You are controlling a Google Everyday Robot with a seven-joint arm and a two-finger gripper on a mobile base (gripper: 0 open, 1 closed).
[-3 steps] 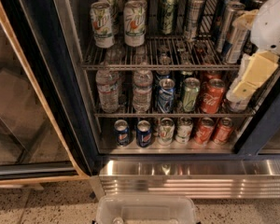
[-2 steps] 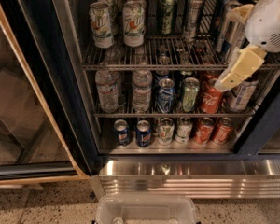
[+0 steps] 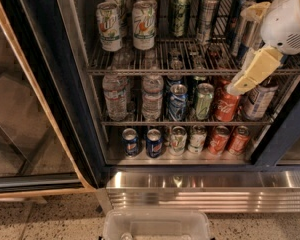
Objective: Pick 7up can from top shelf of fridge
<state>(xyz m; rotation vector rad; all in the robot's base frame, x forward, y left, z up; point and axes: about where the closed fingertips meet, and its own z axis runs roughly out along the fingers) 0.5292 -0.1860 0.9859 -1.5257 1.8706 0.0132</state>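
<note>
Gripper (image 3: pixel 236 87) hangs at the right of the fridge (image 3: pixel 205 190), its tip just above a Coca-Cola can (image 3: pixel 225 107); it is open. 7up can (image 3: pixel 109 27) stands front-left on the top shelf (image 3: pixel 165 72), well apart.

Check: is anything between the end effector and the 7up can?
Nothing visible blocks the 7up can from the front; it stands at the left, on the front edge of the top shelf. The end effector is at the right, before the middle rack. An orange-patch can stands beside the 7up can on that side.
</note>
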